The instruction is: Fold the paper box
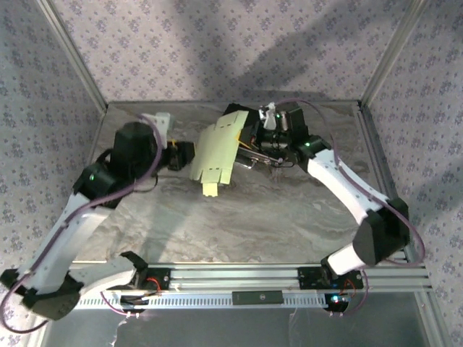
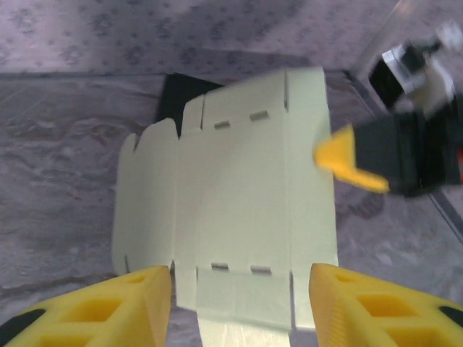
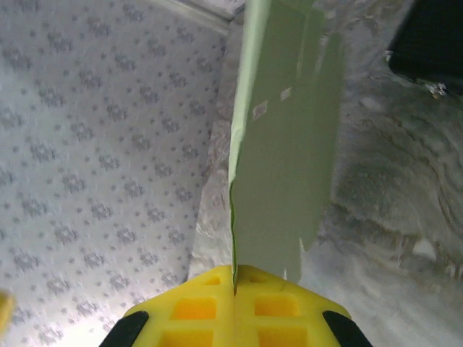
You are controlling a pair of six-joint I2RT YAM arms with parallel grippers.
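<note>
paper box (image 1: 217, 152), a flat unfolded sheet, hung tilted above the table's (image 1: 289, 217) rear middle, one edge pinched between the right gripper's (image 3: 234, 278) pressed-together fingers, left gripper (image 2: 240, 285) over the table left of centre, fingers spread, gripping nothing.

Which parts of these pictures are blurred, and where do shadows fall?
Top external view: broad shadows cross the back wall. Left wrist view: the right gripper is smeared, the paper box sharper. Right wrist view: the box's facing side lies in shade.

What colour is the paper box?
Pale green, unprinted; the paper box shows best in the left wrist view.
</note>
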